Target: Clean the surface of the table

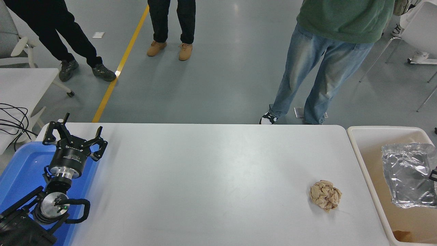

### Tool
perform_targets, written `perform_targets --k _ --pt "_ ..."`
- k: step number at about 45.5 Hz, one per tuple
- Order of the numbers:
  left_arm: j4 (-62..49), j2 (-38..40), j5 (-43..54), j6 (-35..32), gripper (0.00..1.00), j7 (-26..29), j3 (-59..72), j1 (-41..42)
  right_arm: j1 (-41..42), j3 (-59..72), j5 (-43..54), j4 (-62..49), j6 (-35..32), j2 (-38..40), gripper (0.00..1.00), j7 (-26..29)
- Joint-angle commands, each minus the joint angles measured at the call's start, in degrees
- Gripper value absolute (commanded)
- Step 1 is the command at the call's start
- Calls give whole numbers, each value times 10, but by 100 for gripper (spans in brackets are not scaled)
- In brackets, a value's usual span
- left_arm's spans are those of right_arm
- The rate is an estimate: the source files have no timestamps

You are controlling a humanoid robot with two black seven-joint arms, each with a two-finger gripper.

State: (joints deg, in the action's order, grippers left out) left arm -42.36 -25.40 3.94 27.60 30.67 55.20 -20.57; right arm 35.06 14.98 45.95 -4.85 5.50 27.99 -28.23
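Wide matte white rectangular table (211, 177) with rounded corners filling the lower middle of the view, far edge running across at mid-height

At 4 o'clock on it, a crumpled tan paper ball (325, 195), resting alone near the right edge

Just beyond that edge, at 3 o'clock, a cream plastic bin (367, 160) holding a crumpled silvery plastic bag (408, 174); small black bit of the right pincer (434, 175) touching the bag's right side at the frame edge, cannot tell whether apart or together

At 9 o'clock, parked black left pincer (73, 136) with fingers spread apart, gripping nothing, hovering over the far-left corner above a blue plastic tray (20, 171)

At 12 o'clock, beyond the far edge, three people standing on the grey floor (218, 75): blue jeans with green top, tan boots, dark trousers

At 11 o'clock, a yellow floor line (119, 65)
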Motion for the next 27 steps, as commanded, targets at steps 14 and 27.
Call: perform_targets --k 14,27 --pt "0 0 0 0 99 0 0 0 -1 6 -6 -2 39 -21 0 60" --pt "0 0 -1 0 99 0 0 0 -1 15 -6 -2 41 -20 0 60"
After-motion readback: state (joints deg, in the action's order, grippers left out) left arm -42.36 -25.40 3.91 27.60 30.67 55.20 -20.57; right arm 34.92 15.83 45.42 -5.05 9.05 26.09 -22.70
